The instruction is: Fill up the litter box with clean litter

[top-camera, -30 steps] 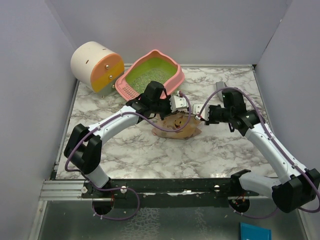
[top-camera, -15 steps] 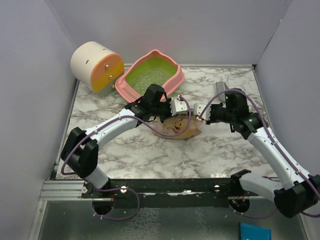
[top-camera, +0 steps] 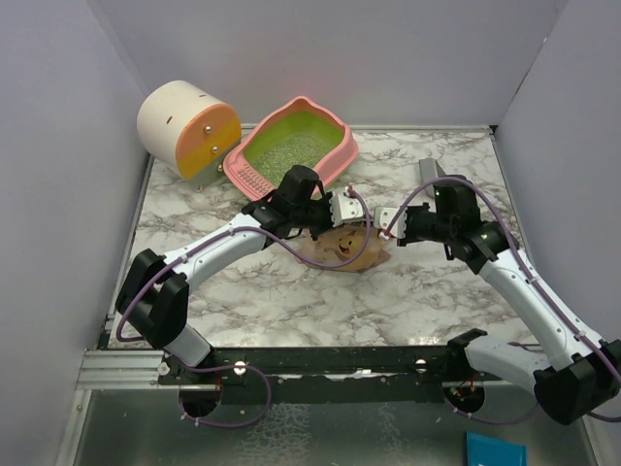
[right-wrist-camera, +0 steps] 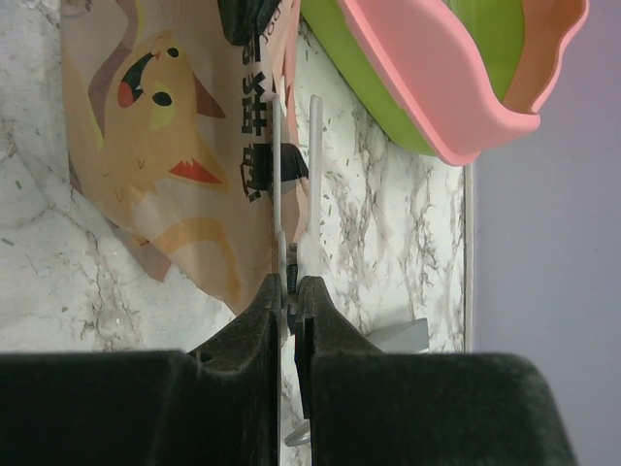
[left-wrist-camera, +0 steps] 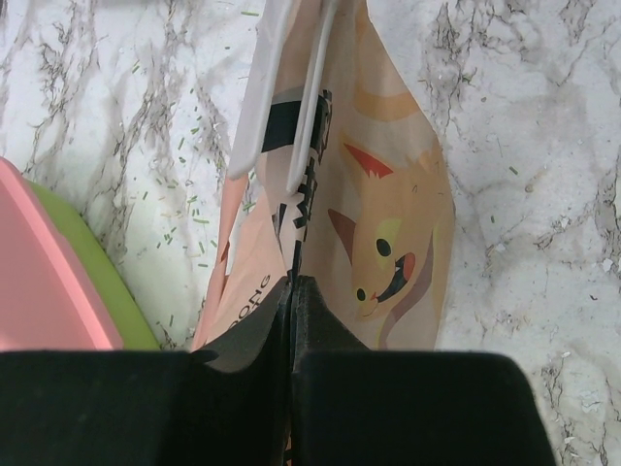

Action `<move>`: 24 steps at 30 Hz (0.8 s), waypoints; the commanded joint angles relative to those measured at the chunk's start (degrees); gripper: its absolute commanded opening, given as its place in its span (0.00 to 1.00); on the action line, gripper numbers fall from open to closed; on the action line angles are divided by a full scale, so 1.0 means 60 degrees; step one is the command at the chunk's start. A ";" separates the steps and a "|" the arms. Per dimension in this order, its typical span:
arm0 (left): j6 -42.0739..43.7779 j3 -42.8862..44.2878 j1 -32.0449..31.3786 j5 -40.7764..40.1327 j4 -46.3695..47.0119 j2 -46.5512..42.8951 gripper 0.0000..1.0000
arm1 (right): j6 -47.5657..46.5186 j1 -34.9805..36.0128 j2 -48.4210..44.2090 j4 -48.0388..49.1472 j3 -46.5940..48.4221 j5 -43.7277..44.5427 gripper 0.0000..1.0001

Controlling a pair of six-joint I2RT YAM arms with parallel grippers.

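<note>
Our left claw (left-wrist-camera: 292,286) clamps the bag's (top-camera: 343,249) top edge and our right claw holds scissors to it, near the box (top-camera: 342,153) at the counter's (top-camera: 243,291) far edge.

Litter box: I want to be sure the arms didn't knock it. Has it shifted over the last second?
No. In the top view the litter box sits just where it did, its left corner as close to the cylinder as before.

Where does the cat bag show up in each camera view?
Top external: cat bag near centre, just nearer than the litter box.
Left wrist: bag fills the middle, top to bottom.
Right wrist: bag upper left.
Shared landmark: litter box, lower left in left wrist, upper right in right wrist.
</note>
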 commanded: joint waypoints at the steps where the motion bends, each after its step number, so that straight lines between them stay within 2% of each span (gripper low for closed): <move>1: 0.0016 -0.0058 -0.0060 -0.0003 0.0564 -0.0585 0.00 | 0.0144 0.0209 -0.0131 -0.0162 0.0000 -0.0471 0.01; 7: -0.0018 -0.0096 -0.0081 0.0042 0.0575 -0.0603 0.00 | 0.0329 0.0309 -0.0442 -0.0103 -0.0221 -0.0448 0.01; 24: -0.0086 -0.0454 -0.0297 0.0294 0.1053 -0.1099 0.00 | 0.0428 0.0465 0.0312 0.0876 -0.0730 -0.0857 0.01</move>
